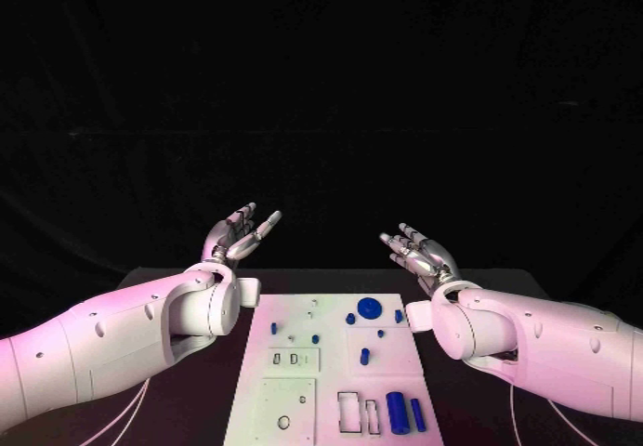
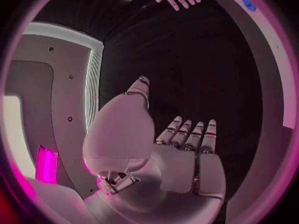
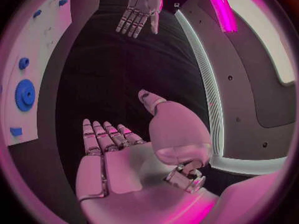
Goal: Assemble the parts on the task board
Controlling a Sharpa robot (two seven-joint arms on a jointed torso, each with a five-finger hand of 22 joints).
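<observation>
White rectangular task board (image 1: 330, 372) with small blue parts, lying flat mid-worktop.
A round blue disc (image 1: 369, 304) sits near its far edge, smaller blue pegs (image 1: 364, 354) dot the middle, and two long blue cylinders (image 1: 398, 413) lie side by side at the near right corner.

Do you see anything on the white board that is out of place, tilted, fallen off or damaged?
Nothing stands out. The white task board lies flat on the black table, with the small blue parts on its surface and none off it. Both hands, left hand and right hand, are open and raised beyond the board, holding nothing.
</observation>
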